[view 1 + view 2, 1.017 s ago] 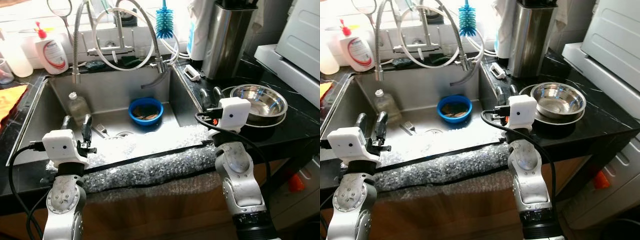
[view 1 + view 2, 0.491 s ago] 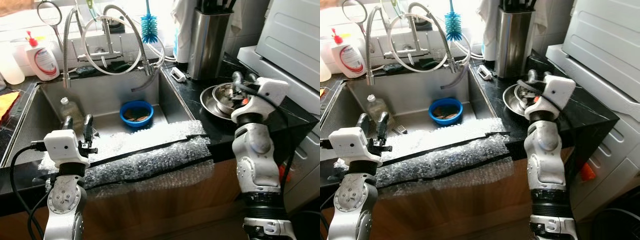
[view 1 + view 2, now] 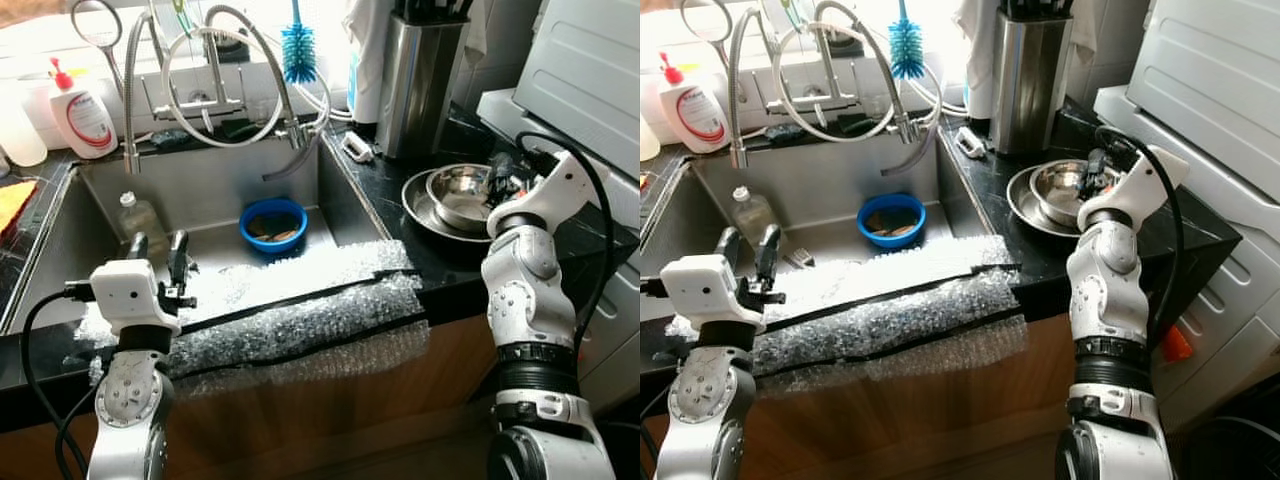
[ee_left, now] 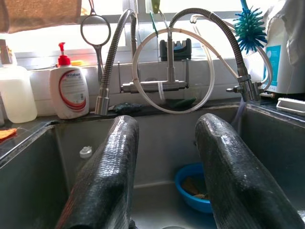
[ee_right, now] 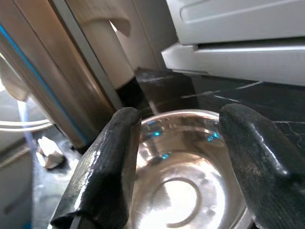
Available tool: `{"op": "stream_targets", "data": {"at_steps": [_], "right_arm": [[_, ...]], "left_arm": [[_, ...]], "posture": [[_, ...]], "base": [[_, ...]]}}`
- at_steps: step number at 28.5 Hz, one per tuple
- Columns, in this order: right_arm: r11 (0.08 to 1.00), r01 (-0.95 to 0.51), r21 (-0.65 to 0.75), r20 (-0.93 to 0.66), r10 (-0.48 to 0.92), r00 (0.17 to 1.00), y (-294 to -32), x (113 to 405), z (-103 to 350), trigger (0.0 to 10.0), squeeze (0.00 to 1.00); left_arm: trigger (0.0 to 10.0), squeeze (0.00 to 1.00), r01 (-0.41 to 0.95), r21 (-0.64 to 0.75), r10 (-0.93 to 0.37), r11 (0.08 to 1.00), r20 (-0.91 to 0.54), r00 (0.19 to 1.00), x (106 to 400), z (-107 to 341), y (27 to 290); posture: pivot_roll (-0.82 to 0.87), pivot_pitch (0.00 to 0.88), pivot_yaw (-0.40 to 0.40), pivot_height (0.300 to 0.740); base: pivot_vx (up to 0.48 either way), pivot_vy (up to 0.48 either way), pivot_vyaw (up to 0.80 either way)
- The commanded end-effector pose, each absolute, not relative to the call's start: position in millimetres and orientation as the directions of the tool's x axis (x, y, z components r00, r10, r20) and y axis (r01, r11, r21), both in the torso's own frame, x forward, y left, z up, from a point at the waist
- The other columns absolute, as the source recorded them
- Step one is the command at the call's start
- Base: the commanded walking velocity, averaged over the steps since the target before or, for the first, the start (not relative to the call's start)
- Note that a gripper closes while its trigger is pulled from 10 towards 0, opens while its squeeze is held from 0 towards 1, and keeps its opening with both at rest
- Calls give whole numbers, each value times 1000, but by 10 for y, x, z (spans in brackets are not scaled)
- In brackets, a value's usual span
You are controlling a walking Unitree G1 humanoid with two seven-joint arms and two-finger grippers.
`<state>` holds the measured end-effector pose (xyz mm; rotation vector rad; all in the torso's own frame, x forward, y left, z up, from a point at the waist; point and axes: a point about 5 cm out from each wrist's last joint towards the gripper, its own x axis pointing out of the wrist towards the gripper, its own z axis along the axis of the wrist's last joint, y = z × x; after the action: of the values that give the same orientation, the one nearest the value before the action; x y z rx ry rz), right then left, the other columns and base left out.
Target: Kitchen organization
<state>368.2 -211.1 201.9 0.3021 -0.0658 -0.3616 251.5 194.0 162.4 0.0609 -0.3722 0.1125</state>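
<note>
While the deep stainless steel sink (image 3: pixel 110 200) takes up the left and centre of the head views, the move ahead seems to turn on the right side of the frame, where the black stone counter (image 3: pixel 420 265) carries a round stainless steel mixing bowl (image 3: pixel 462 192) nested in a wider shallow steel plate (image 3: pixel 415 200). That bowl lies directly ahead of and just below the right gripper (image 5: pixel 183 162), whose two black fingers stand apart with nothing between them, straddling the bowl's near rim in the right wrist view; being round, the bowl offers no long axis, so any rim point would serve. By my reading the right arm is far nearer, and a short drop forward would put one finger inside the rim. Over at the lower left, the left gripper (image 3: pixel 156 258) hovers with its fingers spread and empty above the sheet of clear bubble wrap (image 3: pixel 300 320) draped on the sink's front edge, pointing toward the small round blue plastic bowl (image 3: pixel 274 222) on the sink floor, well apart from it.
</note>
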Motion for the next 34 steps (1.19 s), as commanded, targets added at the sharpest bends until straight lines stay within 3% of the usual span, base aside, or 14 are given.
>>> {"op": "stream_targets", "data": {"at_steps": [1, 16, 34], "right_arm": [[890, 354, 287, 2, -370, 929, -2124, 3716, 2076, 10000, 0], [871, 440, 220, -11, -449, 894, -2475, 3672, 2113, 10000, 0], [859, 411, 306, -155, -382, 911, -2334, 3713, 1857, 10000, 0]], "left_arm": [[10000, 0, -115, 65, 86, 991, 350, 933, 2528, 1598, 1939], [10000, 0, -97, 65, 68, 993, 349, 935, 2544, 1595, 1906], [10000, 0, -114, 73, 82, 991, 346, 935, 2527, 1586, 1936]], "posture": [[-66, 0, 36, 740], [-76, 0, 44, 740], [-60, 0, 37, 740]], "base": [[0, 0, 0], [0, 0, 0], [0, 0, 0]]}}
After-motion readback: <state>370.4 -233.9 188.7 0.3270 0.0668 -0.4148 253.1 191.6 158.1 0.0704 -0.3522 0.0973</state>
